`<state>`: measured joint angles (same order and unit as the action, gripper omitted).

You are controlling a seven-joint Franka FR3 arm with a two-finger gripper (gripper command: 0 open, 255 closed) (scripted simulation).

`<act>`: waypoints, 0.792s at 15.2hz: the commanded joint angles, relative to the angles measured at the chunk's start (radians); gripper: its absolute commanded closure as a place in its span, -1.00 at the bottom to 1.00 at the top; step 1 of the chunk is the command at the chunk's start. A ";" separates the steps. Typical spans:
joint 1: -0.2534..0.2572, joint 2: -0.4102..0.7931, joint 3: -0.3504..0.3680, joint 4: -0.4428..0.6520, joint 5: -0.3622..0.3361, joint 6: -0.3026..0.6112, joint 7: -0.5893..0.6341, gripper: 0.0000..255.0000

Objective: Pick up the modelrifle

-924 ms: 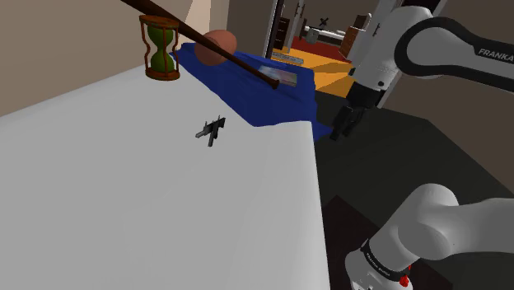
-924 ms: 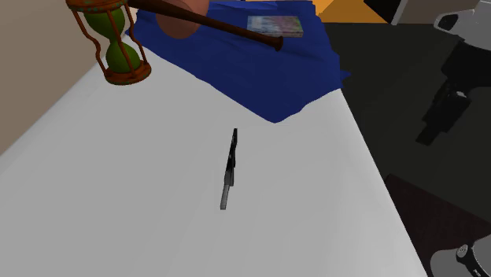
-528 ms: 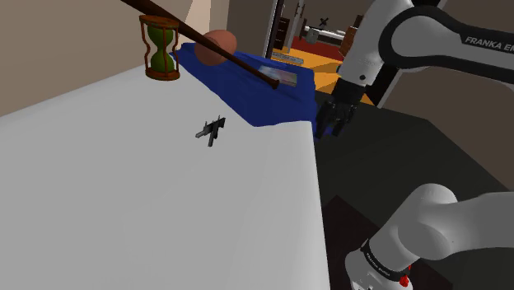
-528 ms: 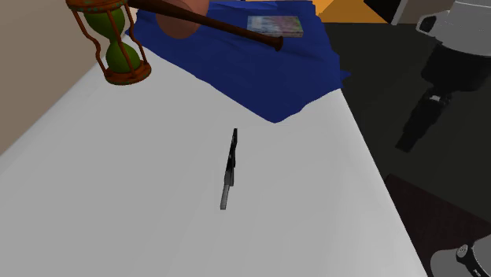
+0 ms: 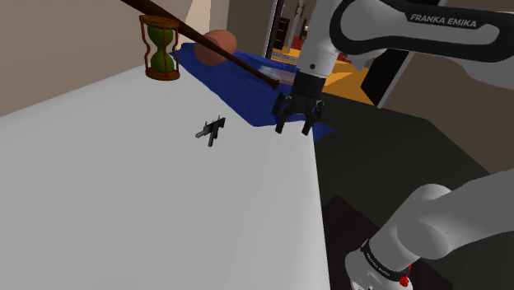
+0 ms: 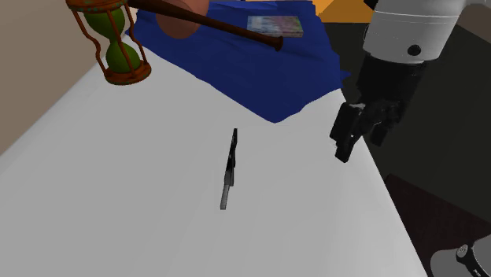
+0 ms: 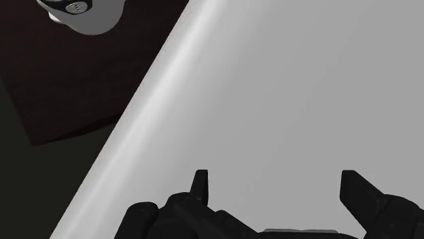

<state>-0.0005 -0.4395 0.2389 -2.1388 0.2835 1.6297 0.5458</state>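
White tabletop (image 5: 123,189) carries the model rifle (image 5: 212,129), a small dark piece lying flat near the middle, just short of the blue cloth (image 5: 264,103). I see the gripper (image 5: 295,128) hovering above the table's edge on the stand side. It points down, empty, fingers apart, and is well apart from the model rifle. I judge this a ready posture for a top-down grasp.

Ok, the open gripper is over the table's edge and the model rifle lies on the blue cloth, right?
No: the model rifle lies on the bare white table, apart from the blue cloth; the shoulder view shows it. The gripper is open over the table's edge.
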 commanded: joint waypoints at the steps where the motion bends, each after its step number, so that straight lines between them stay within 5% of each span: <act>1: -0.009 0.080 0.029 0.070 0.007 0.000 0.090 -1.00; 12: 0.009 0.581 0.131 0.559 -0.045 -0.031 0.583 -1.00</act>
<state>0.0025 0.0790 0.3655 -1.6507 0.2512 1.6114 1.0770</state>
